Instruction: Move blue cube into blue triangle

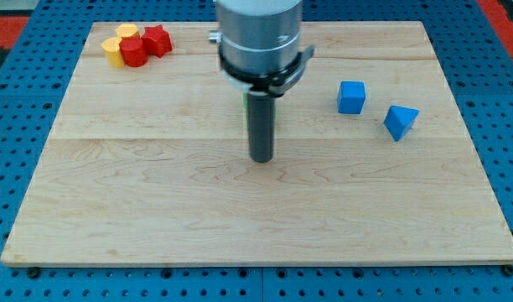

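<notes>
board [156, 210]: pale wooden top, bare planks across the view's bottom; sits on a blue perforated base [13, 126].
my tip [261, 158]: end of the straight dark rod, down at the board near its middle, a bit toward the view's top; touches no block.
rod state: plain rod, no jaws or fingers, so nothing to spread or pinch; holds nothing.
arm housing [258, 33]: grey cylinder above the rod, runs out of the view's top.
green sliver [245, 105]: thin green edge at the rod's left side, mostly hidden (shape cannot tell).
blue triangle [400, 122]: wedge-like block at the view's right, well apart from my tip.
blue cube [351, 97]: right of my tip and slightly toward the view's top, well apart from it; near the blue triangle, up-left of it, not touching (clear gap of board between).
red blocks [144, 45]: cluster at the view's top left corner, far from my tip; one looks star-like.
yellow blocks [117, 45]: touching the red ones at their left, same corner.
</notes>
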